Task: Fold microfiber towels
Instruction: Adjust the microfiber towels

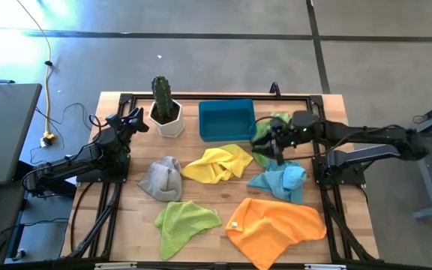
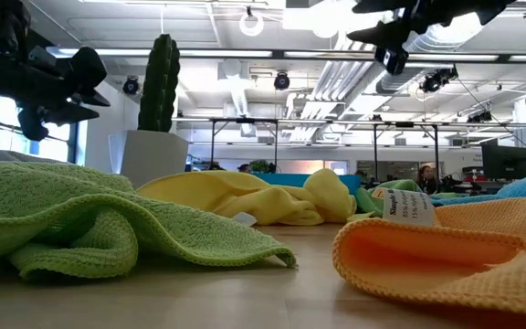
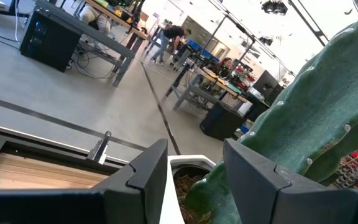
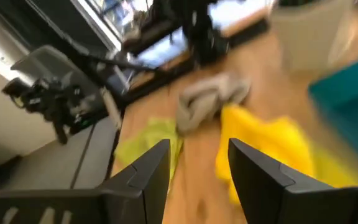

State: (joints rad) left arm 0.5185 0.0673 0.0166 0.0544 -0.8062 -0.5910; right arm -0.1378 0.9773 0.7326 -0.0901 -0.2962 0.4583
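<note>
The left arm (image 1: 73,165) is held up over the middle of the counter's left edge, reaching in from outside it toward the cactus pot. The left gripper (image 1: 130,120) sits at the end of it, raised above the counter. In the left wrist view its two dark fingers (image 3: 142,180) stand apart with nothing between them.

The right arm (image 1: 373,139) stretches in from the right side, across the far half of the counter, nearly level. The right gripper (image 1: 265,139) hangs in the air near the middle. Its fingers (image 4: 148,171) are parted and hold nothing.
</note>
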